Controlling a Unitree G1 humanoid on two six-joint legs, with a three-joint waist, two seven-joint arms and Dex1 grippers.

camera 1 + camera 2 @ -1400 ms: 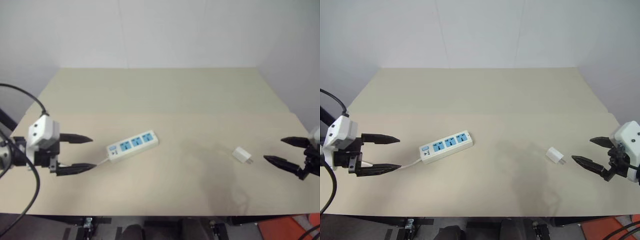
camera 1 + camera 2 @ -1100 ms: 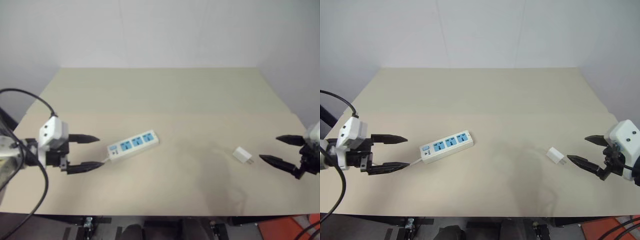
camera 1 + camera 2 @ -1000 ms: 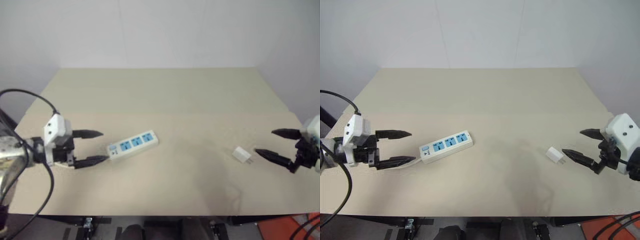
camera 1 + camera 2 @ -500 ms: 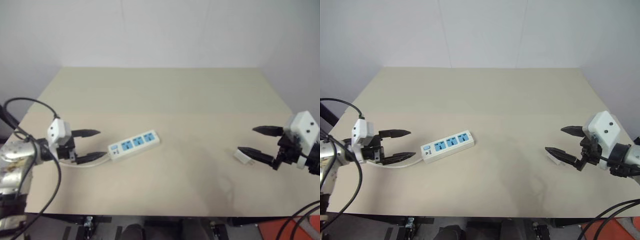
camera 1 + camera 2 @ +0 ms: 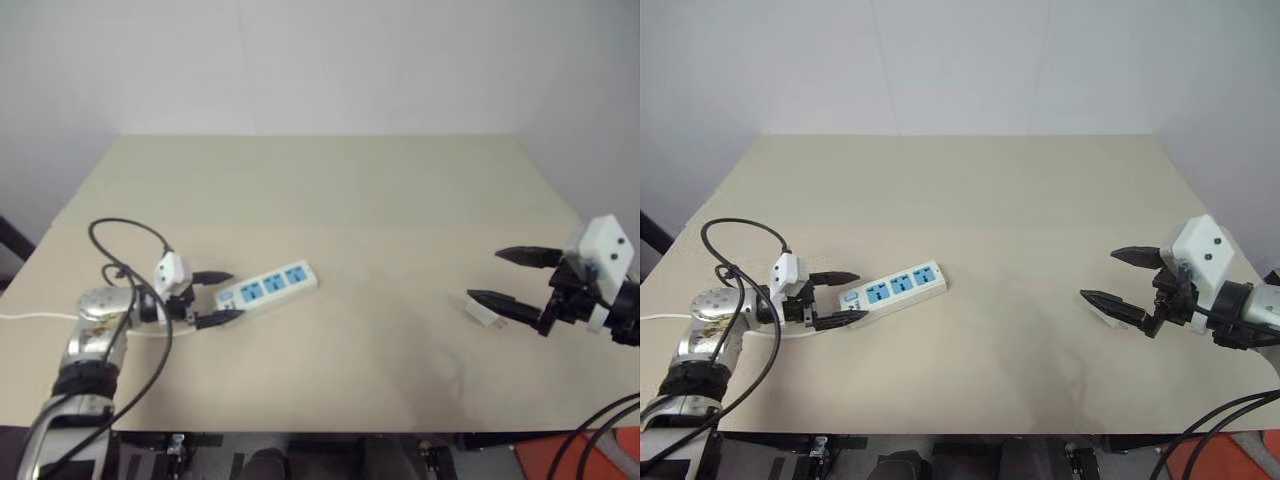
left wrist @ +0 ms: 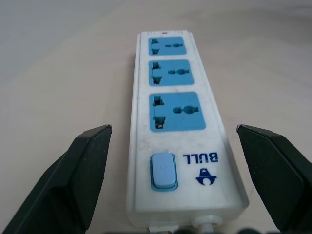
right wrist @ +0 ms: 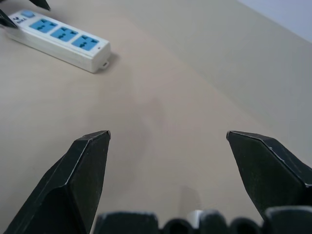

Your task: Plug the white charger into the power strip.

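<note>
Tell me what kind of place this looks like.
Probably a lab or test bench, not a home: a bare beige table against plain white walls, holding just a power strip and a charger, with cables trailing off the robot arm.

One power strip [image 5: 267, 290], three sockets; one white charger [image 5: 484, 312]; one table [image 5: 330, 180].

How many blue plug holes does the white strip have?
3, in a row along the strip: one next to the switch, one in the middle, one at the far end. None look hidden.
</note>
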